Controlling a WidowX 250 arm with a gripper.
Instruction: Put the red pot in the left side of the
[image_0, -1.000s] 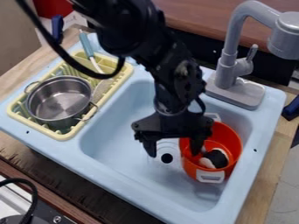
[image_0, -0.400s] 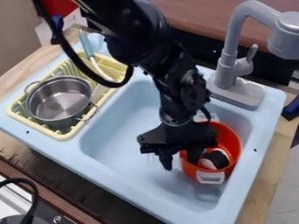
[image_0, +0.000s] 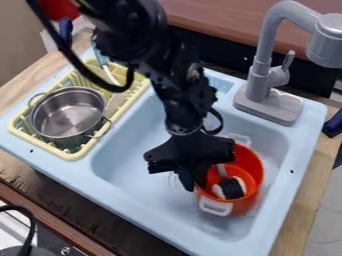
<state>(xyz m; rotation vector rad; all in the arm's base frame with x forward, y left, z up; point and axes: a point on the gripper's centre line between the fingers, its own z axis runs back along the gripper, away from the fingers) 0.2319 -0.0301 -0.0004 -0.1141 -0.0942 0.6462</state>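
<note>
Red pot (image_0: 250, 164) has shifted left; faucet (image_0: 266, 77) stands behind.

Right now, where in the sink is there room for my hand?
The rack side of the sink looks bare, between the rack and the end effector. The other side is crowded: the red pot is there, the end effector at its rim.

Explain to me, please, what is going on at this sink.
A black robot arm is over the light blue sink, and its tool seems to be closed on the rim of the red pot. This pot is in the basin, with a black and white thing inside it. Beside the basin, a metal pot sits in a yellow rack.
</note>
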